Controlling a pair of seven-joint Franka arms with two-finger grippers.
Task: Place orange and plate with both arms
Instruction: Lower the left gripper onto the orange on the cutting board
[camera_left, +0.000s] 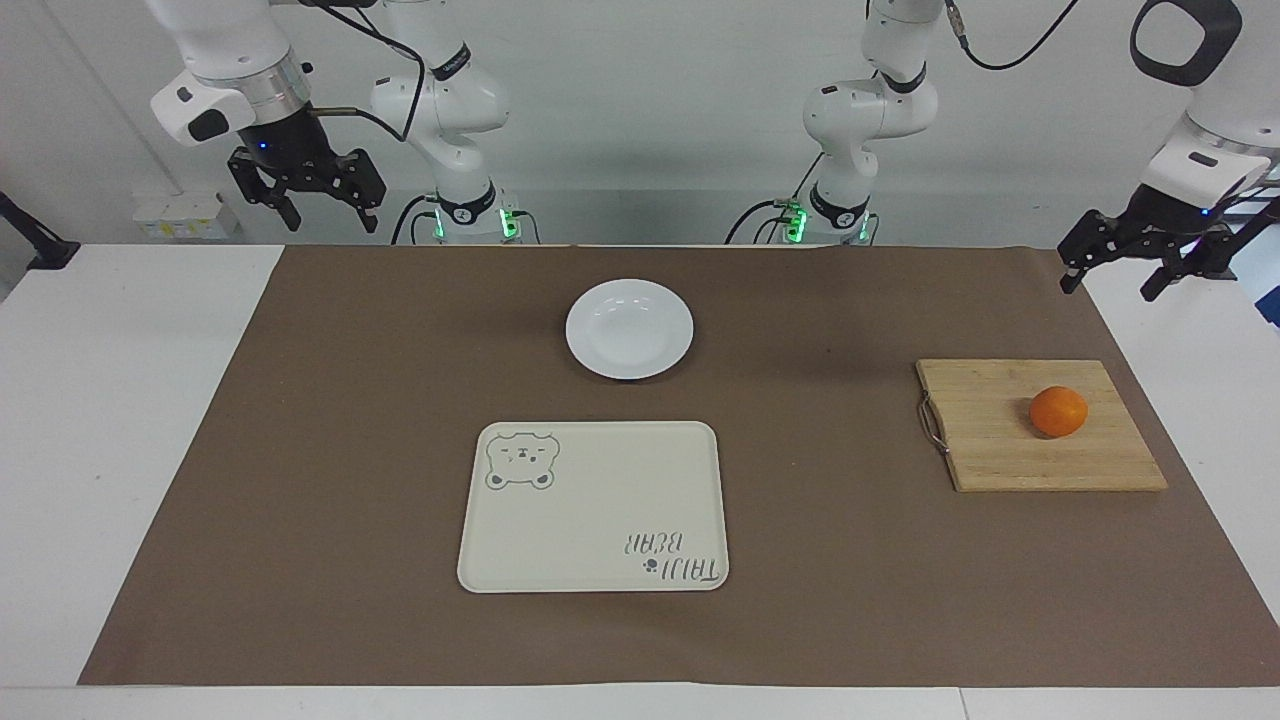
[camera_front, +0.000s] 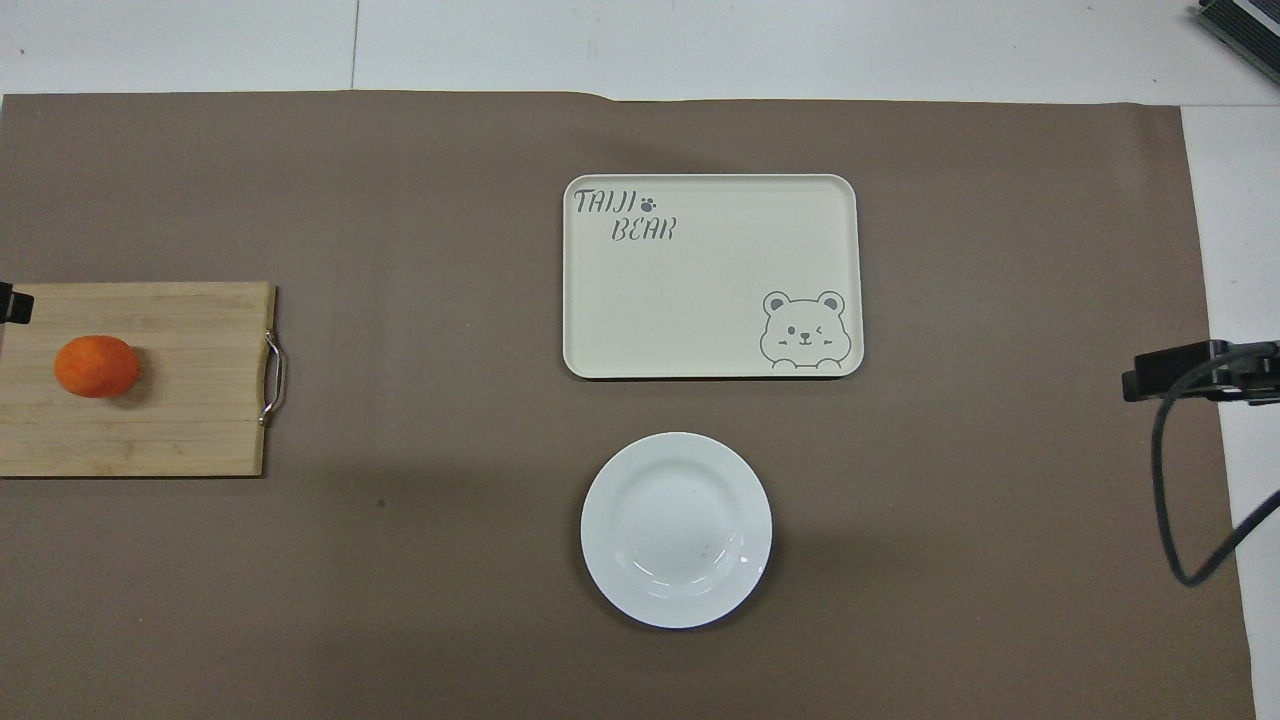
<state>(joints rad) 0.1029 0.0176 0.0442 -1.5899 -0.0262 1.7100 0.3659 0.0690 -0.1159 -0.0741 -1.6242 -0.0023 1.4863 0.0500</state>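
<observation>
Both tools, left tool (camera_left: 1112, 278) and right tool (camera_left: 320, 208), gape empty high up, well to either side of glossy round plate (camera_left: 629, 328).

Bright orange on the orange (camera_left: 1058, 411), sitting vivid against a pale honey-toned board (camera_left: 1040, 455) striped with wood grain, a silvery metal handle (camera_left: 930, 422) at its end. The plate (camera_left: 629, 329) is plain glossy white, no pattern at all. The tray (camera_left: 593, 507) is cream, with a grey outline bear in one corner and grey "TAIJI BEAR" lettering with a little paw mark in the corner across from it. A flat brown mat (camera_left: 400, 400) covers the white worktop (camera_left: 120, 400). Both arms are white with black cables; left pincer (camera_left: 1112, 276) black, right pincer (camera_left: 325, 215) black too.
</observation>
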